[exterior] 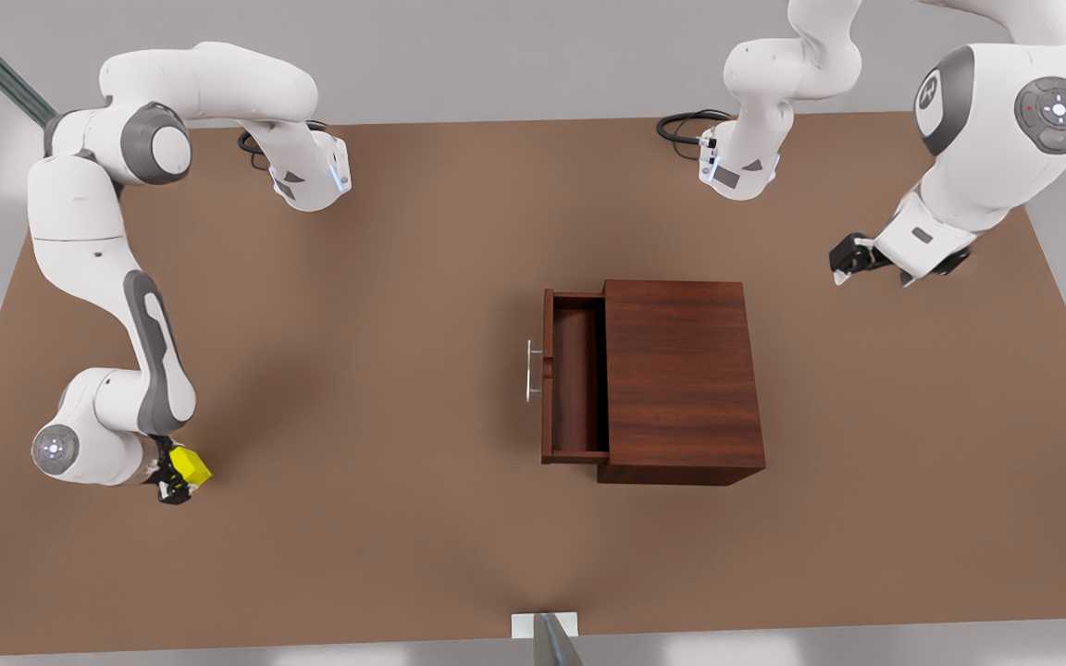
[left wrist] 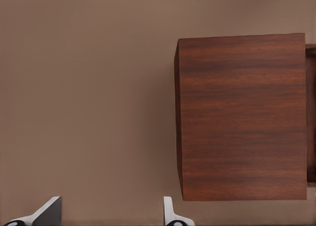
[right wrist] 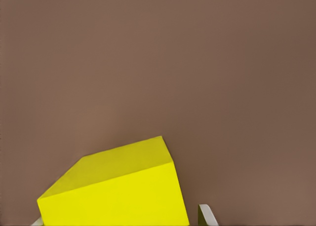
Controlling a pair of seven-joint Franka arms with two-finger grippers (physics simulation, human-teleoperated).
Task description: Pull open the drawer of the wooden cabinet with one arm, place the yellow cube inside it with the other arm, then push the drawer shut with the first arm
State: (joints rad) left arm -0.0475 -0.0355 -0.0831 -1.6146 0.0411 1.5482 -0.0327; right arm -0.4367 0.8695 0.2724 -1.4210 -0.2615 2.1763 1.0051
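At the lower left of the front view, the right gripper (exterior: 174, 481) pinches the yellow cube (exterior: 191, 465) just over the brown table (exterior: 385, 518). In the middle, the drawer (exterior: 575, 375) sticks out of the wooden cabinet (exterior: 681, 375). At the upper right, the left gripper (exterior: 852, 259) hangs with its fingers (left wrist: 49, 211) spread apart.

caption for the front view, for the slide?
Drawer of the wooden cabinet pulled open; right gripper holds the yellow cube far across the table; left gripper waits open.
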